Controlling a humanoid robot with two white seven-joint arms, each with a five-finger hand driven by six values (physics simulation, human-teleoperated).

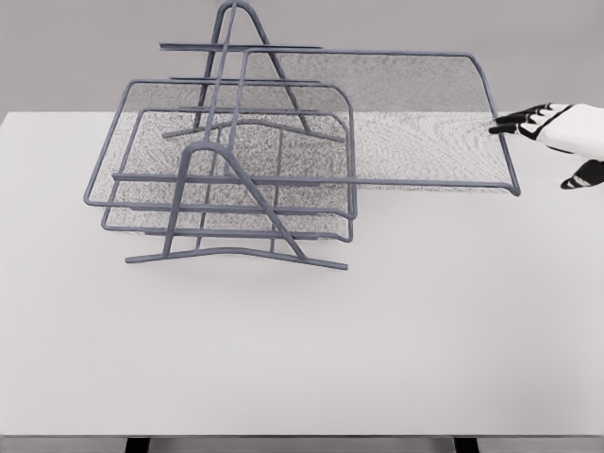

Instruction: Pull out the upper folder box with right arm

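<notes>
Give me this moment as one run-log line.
stage: pull done | upper tray: extended right, out of rack | right hand: fingertips at tray's right rim, grasp unclear | lower trays: seated | left arm: not visible

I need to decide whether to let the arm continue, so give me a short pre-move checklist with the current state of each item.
1. Upper tray already slid out to the right of the rack: ok.
2. Right hand at the tray's right edge, fingertips by the rim: ok.
3. Fingers actually gripping the rim: cannot tell; they look extended rather than curled.
4. Two lower trays seated in the rack: ok.
5. Rack standing upright on the table: ok.
6. Left hand out of the way: ok, it is not in view.
</notes>
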